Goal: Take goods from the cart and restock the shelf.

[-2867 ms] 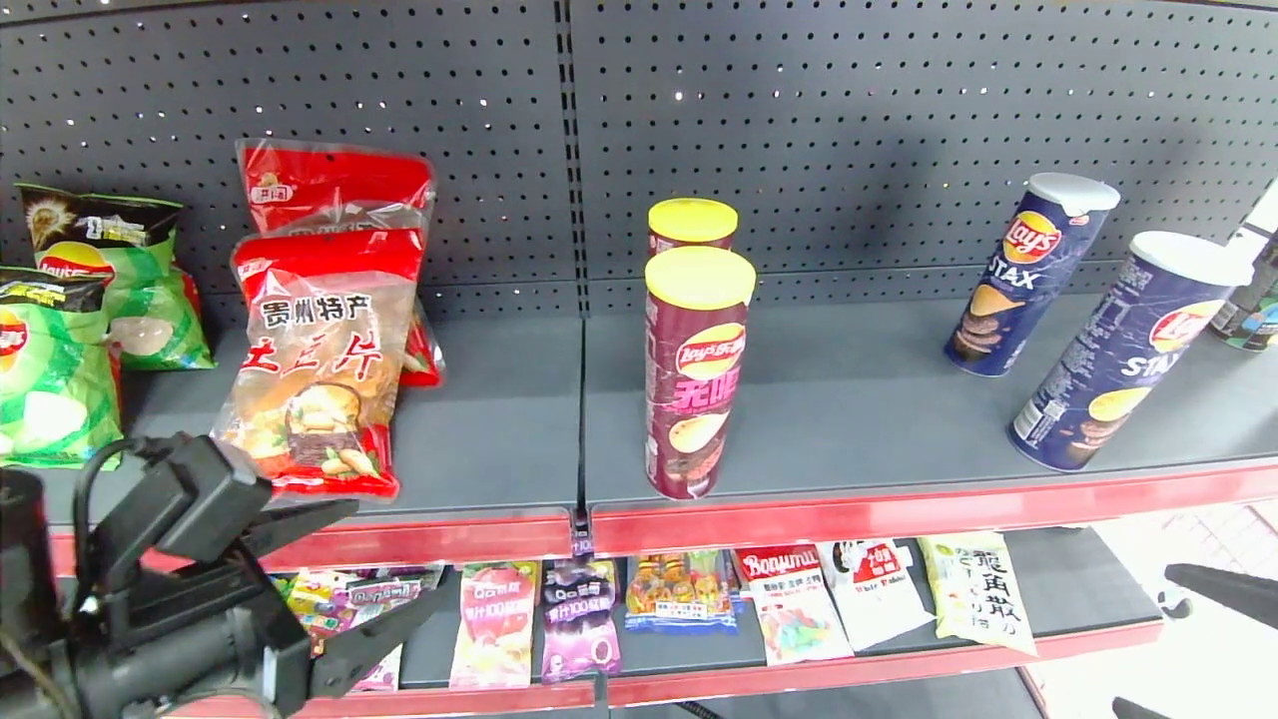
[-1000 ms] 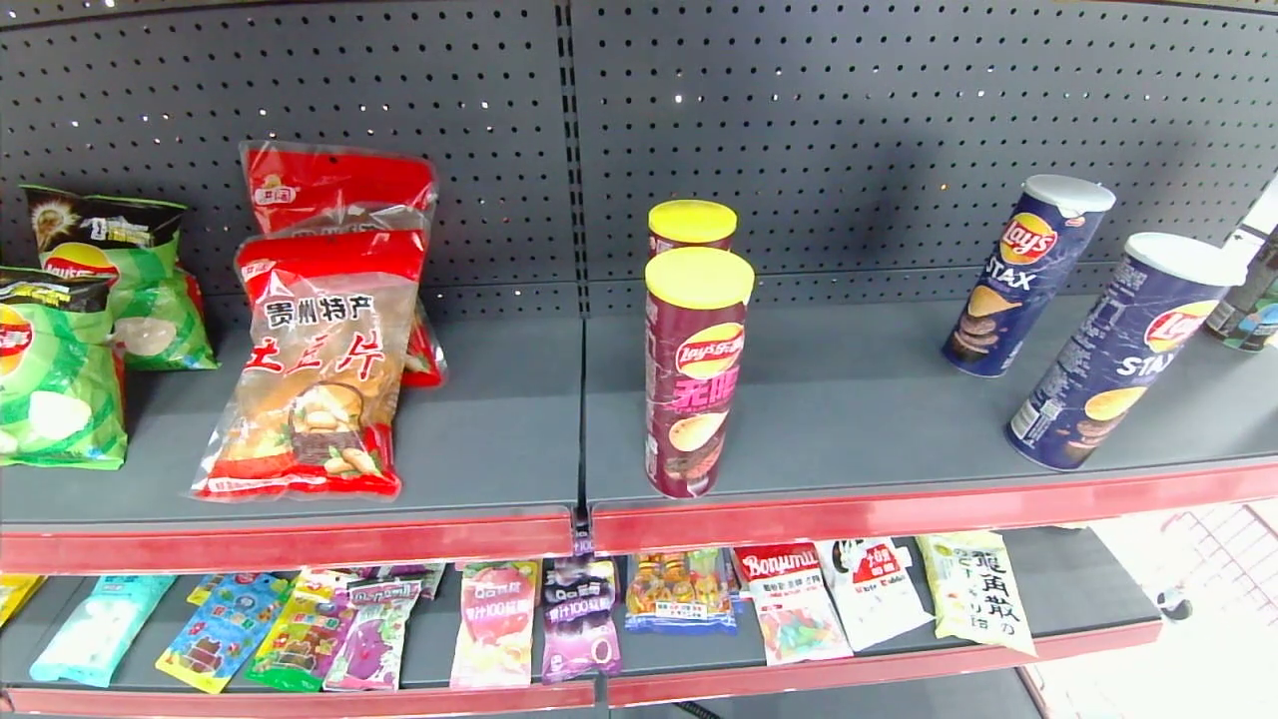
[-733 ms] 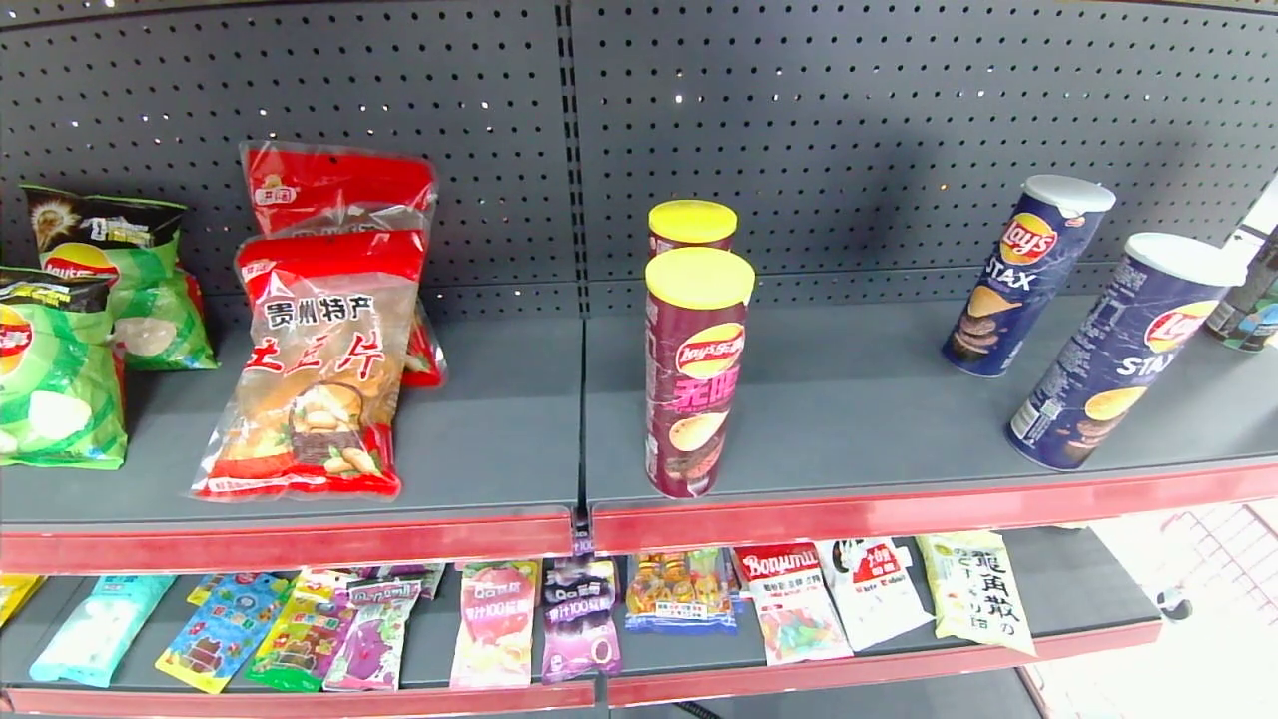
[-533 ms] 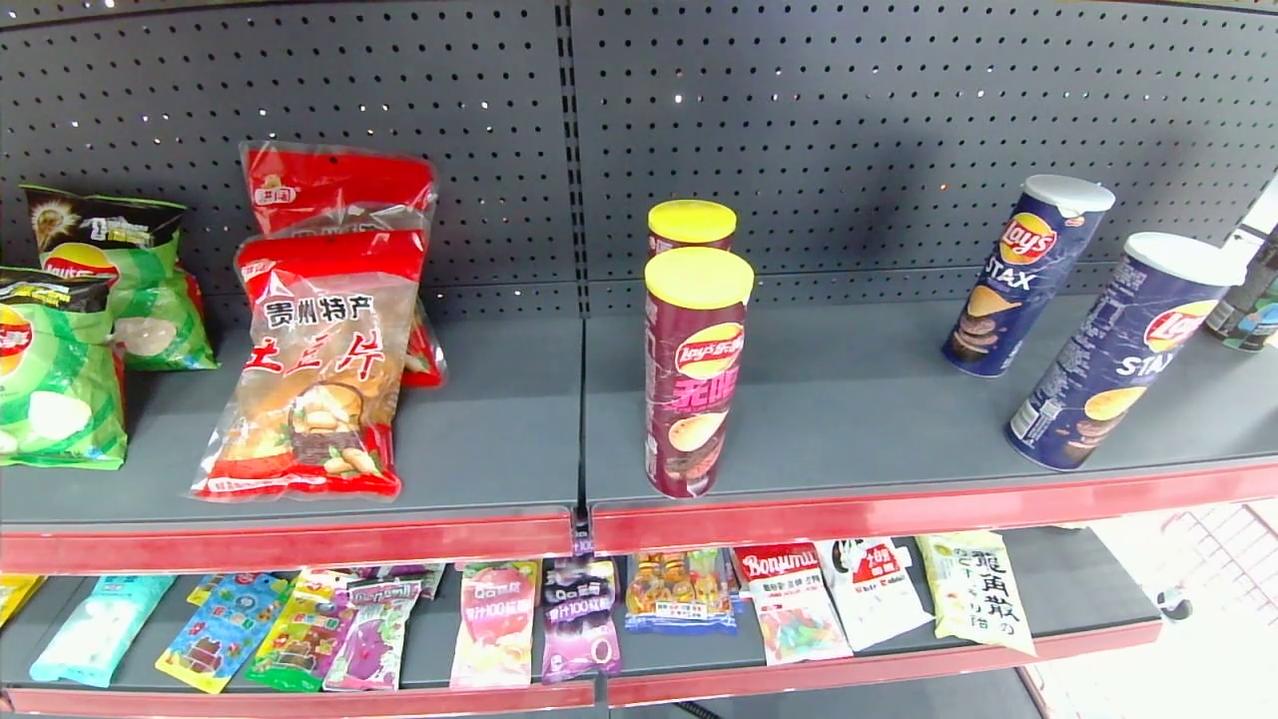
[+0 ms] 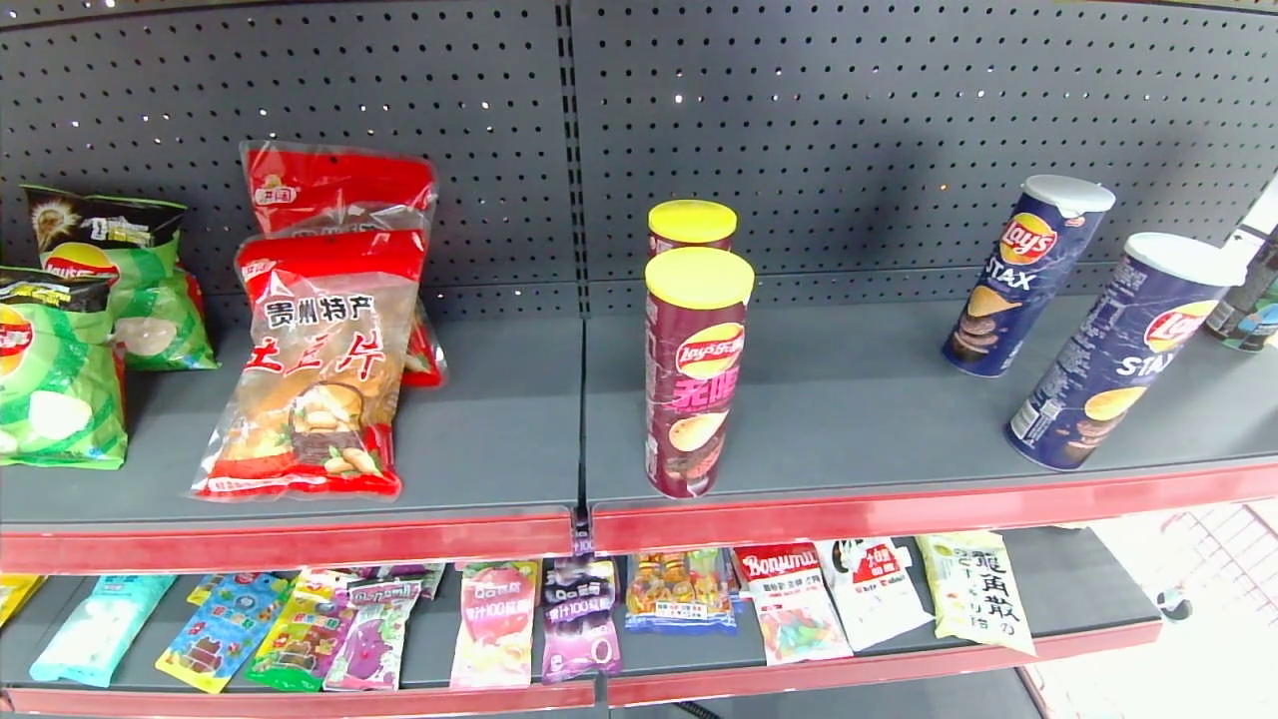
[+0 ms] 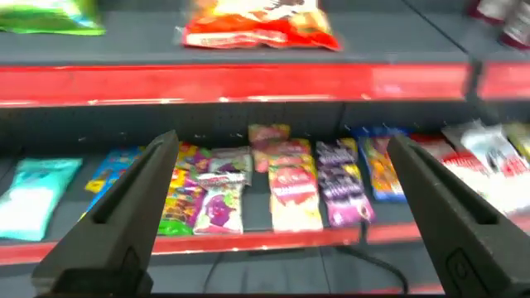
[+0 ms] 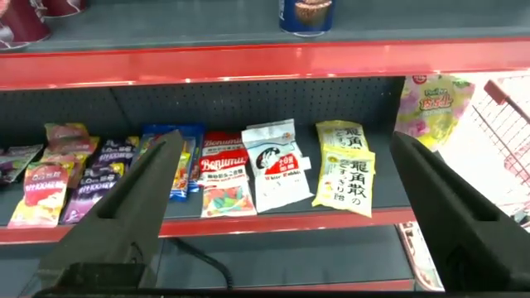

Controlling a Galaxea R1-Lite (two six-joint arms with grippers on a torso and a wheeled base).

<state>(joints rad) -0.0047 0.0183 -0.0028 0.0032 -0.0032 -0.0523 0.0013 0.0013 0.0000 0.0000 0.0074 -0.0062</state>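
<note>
Upper shelf (image 5: 859,399): goods are stocked in groups. Near its left end two green crisp bags (image 5: 55,389) are stood one behind the other. Next to them two red bags (image 5: 315,369) are leaned back, the rear one against the pegboard (image 5: 849,130). Just right of the board joint two maroon cans (image 5: 694,379) with yellow lids are stood upright in file, the front one at the front edge. Toward the right end two blue cans (image 5: 1023,275) are set, one nearer the back, one nearer the front edge.

Lower shelf (image 5: 1088,589): flat sweet packets (image 5: 579,619) are laid in a row along its front edge. Past its right end a wire cart (image 7: 507,103) is seen, with a yellow-and-pink bag (image 7: 431,103) just beside it; what carries that bag cannot be told.

Left gripper (image 6: 281,141): held facing the lower shelf's left half, fingers spread wide, nothing between them.

Right gripper (image 7: 286,139): held facing the lower shelf's right half, fingers likewise spread wide, nothing held.
</note>
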